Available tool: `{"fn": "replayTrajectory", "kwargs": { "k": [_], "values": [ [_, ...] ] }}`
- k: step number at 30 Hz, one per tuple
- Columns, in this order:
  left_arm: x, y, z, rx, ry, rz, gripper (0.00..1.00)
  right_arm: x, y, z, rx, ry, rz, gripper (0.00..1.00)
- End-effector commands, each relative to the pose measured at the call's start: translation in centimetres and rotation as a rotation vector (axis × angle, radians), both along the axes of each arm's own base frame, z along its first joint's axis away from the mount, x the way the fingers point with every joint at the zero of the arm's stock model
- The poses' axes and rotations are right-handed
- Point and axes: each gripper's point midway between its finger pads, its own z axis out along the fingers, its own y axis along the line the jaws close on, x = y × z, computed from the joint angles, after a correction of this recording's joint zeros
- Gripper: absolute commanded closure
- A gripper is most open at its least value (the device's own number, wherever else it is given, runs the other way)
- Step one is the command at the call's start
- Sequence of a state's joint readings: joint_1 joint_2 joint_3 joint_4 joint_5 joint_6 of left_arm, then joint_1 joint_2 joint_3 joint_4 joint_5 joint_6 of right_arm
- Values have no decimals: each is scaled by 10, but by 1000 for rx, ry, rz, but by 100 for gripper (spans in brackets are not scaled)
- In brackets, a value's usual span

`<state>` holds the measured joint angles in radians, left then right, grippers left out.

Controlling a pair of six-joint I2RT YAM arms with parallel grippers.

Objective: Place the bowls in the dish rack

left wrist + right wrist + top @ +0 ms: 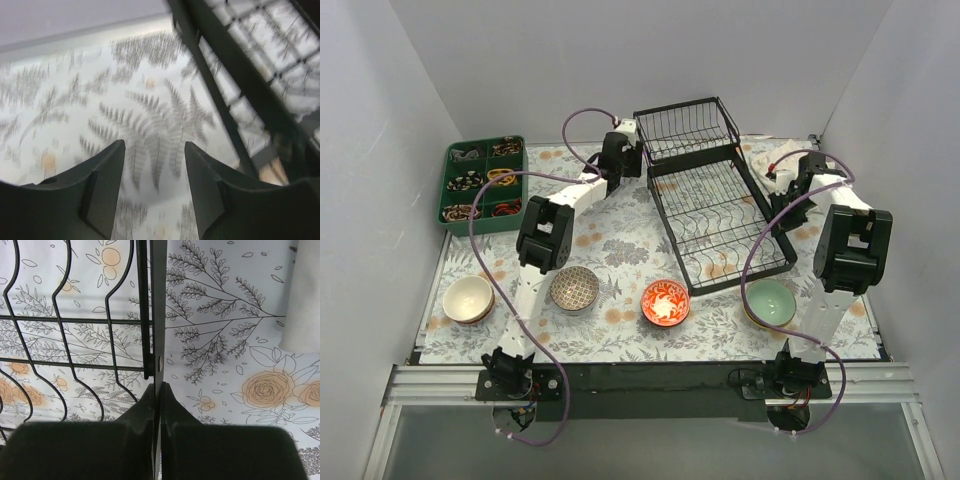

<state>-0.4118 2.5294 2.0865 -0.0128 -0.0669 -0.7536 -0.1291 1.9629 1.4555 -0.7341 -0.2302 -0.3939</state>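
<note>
Bowls all stand outside the dish rack (720, 215): a cream bowl (468, 298), a brown lattice bowl (574, 289), a red-orange bowl (665, 302) and a pale green bowl (770, 303) sit in a row on the tabletop (620, 255) across the lower part of the top view. The right claw (157, 388) is pinching the dish rack's right-hand edge, I'd guess to steady or shift it. The left claw (154, 146) hangs spread and empty by its upper-left corner, so loading looks not yet begun.
</note>
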Motion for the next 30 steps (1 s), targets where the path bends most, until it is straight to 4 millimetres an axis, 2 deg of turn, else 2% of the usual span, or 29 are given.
{"fn": "replayTrajectory", "kwargs": {
  "k": [1,3,4,6,11,14,19,28,30],
  "values": [
    [-29,32,83,-14,-79,131,48,47,55,46,265,-161,-62,99],
    [-42,44,84,-4,-65,170,47,45,57,50,282,-156,-107,99],
    [-54,51,85,-8,-48,188,47,41,58,48,288,-145,-118,99],
    [-70,62,78,12,-2,215,46,38,59,48,289,-141,-138,99],
    [-104,73,73,11,64,219,44,17,58,41,277,-100,-179,99],
    [-111,77,72,23,71,223,43,3,58,38,269,-79,-210,99],
    [-112,80,73,46,63,220,42,-15,58,41,269,-69,-242,99],
    [-113,80,74,47,65,208,41,-32,60,40,283,-25,-328,99],
    [-114,81,75,51,63,214,41,-30,58,41,274,-36,-330,99]
  ]
}}
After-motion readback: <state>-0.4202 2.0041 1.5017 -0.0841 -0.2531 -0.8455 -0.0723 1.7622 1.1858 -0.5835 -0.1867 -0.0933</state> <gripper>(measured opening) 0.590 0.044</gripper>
